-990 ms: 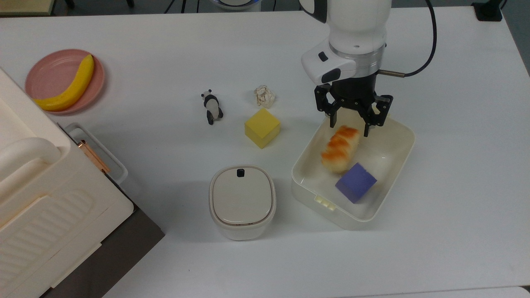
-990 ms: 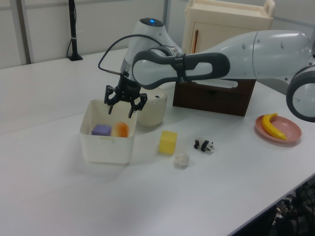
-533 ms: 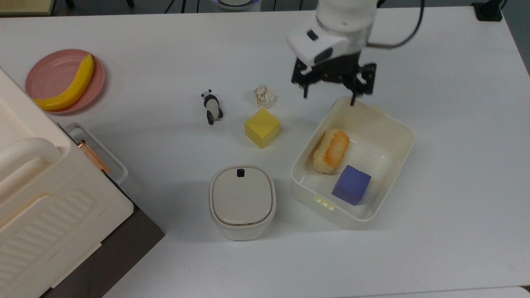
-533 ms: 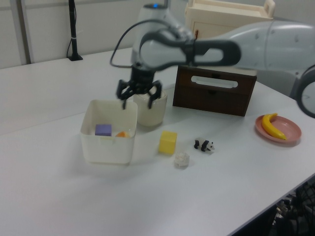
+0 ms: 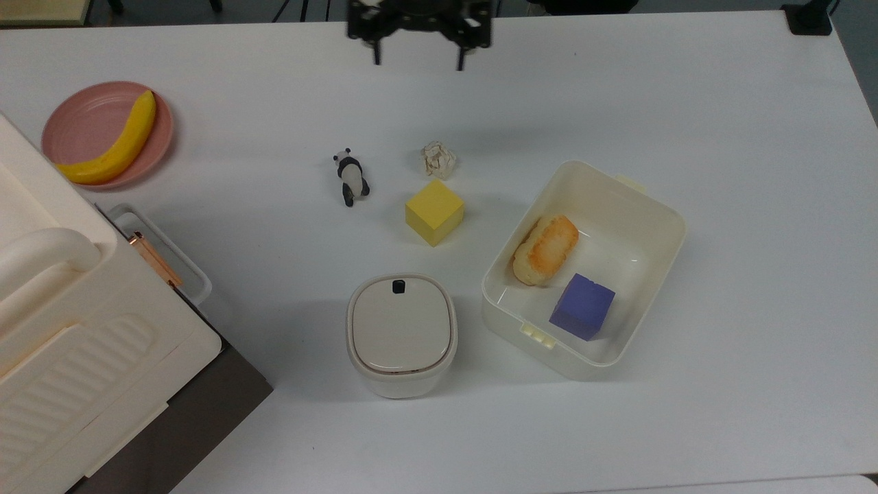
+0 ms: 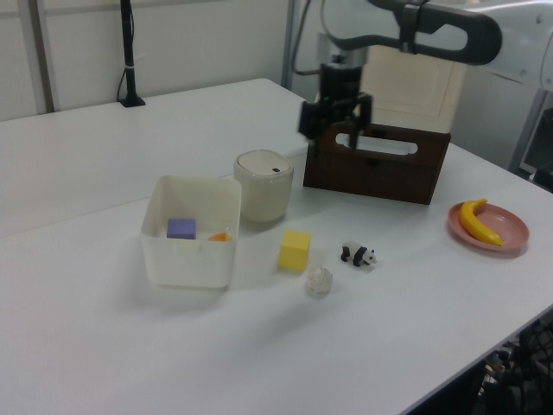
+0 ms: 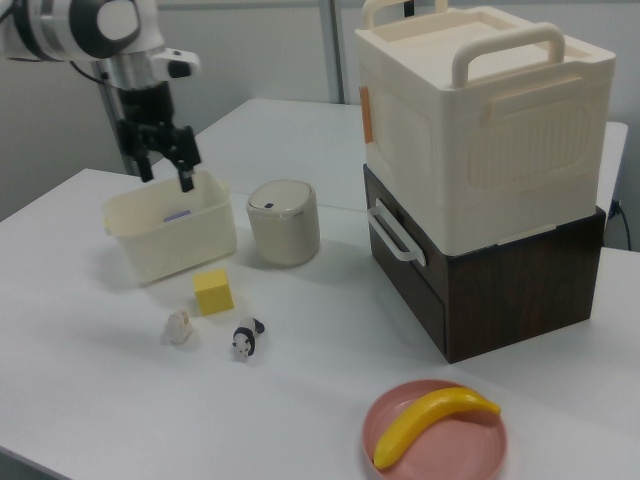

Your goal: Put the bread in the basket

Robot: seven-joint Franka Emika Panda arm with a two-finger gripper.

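Note:
The bread (image 5: 545, 249), a small loaf with an orange toasted top, lies inside the basket (image 5: 675, 226) beside a purple cube (image 5: 582, 305). In the left view only an orange sliver of the bread (image 6: 220, 236) peeks over the basket (image 6: 186, 259) wall. My gripper (image 5: 417, 62) hangs open and empty at the top view's upper edge, far from the basket. The left view puts the gripper (image 6: 337, 140) high in front of the brown drawer box. In the right view the gripper (image 7: 167, 180) is above the basket's (image 7: 170, 245) far rim.
A yellow cube (image 5: 434, 211), paper ball (image 5: 438, 159) and toy panda (image 5: 352, 177) sit at the top view's centre. A white lidded bin (image 5: 401, 333) stands beside the basket. A pink plate (image 5: 82, 116) holds a banana (image 5: 113, 144). A large cream box (image 7: 480, 120) tops a brown drawer unit (image 7: 500, 290).
The open gripper rose out of the basket and swung away toward the top view's upper left. The bread it hovered over settled onto the basket floor beside the purple cube.

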